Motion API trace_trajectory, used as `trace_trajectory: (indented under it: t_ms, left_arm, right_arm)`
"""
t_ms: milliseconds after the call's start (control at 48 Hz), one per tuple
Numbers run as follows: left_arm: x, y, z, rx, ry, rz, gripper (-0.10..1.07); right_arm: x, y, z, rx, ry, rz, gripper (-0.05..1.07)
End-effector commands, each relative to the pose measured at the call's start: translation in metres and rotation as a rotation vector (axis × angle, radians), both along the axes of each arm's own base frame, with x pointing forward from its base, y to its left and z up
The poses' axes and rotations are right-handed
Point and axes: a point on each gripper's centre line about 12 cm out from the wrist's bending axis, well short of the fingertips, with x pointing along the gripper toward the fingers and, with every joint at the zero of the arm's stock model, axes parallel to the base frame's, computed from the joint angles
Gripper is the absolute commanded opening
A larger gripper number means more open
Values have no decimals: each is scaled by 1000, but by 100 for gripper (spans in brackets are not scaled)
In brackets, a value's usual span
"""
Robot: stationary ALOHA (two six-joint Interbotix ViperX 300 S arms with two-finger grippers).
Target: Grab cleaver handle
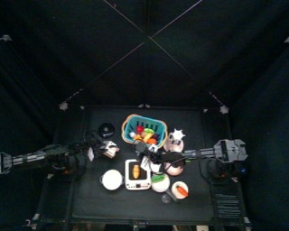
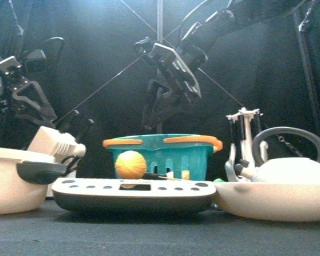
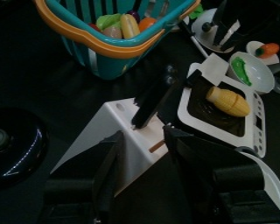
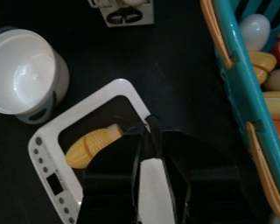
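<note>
A white knife block point(image 3: 108, 144) stands left of the tray, with a black handle point(image 3: 146, 111) sticking up from its slot. My left gripper point(image 3: 145, 171) has its jaws open on either side of the block's near end. It is at the table's left middle in the top view point(image 1: 111, 152). My right gripper point(image 4: 150, 162) hangs over the white tray point(image 4: 43, 179). It holds nothing yet; the slim white piece point(image 4: 150, 184) below its jaws is the cleaver's blade. Its handle end shows at the fingertips.
A teal basket point(image 1: 144, 132) of toy food stands behind the tray. A yellow food piece point(image 4: 94, 143) lies in the tray. A white bowl point(image 4: 25, 70) sits beside it, a black lid point(image 3: 8, 144) by the block, and a plate point(image 1: 181, 189) at the front right.
</note>
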Motion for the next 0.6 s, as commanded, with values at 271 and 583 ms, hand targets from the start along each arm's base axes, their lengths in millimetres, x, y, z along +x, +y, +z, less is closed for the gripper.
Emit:
trace_trajectory:
  t_ms: [271,583]
  left_arm:
    - [4,2,10,14,-27,-1,81]
    - [4,1,8,12,-23,-1,81]
  right_arm:
    - [-4,-3,-20,-4,-3,32,76]
    - [-5,-8,-39,-28,56,32,79]
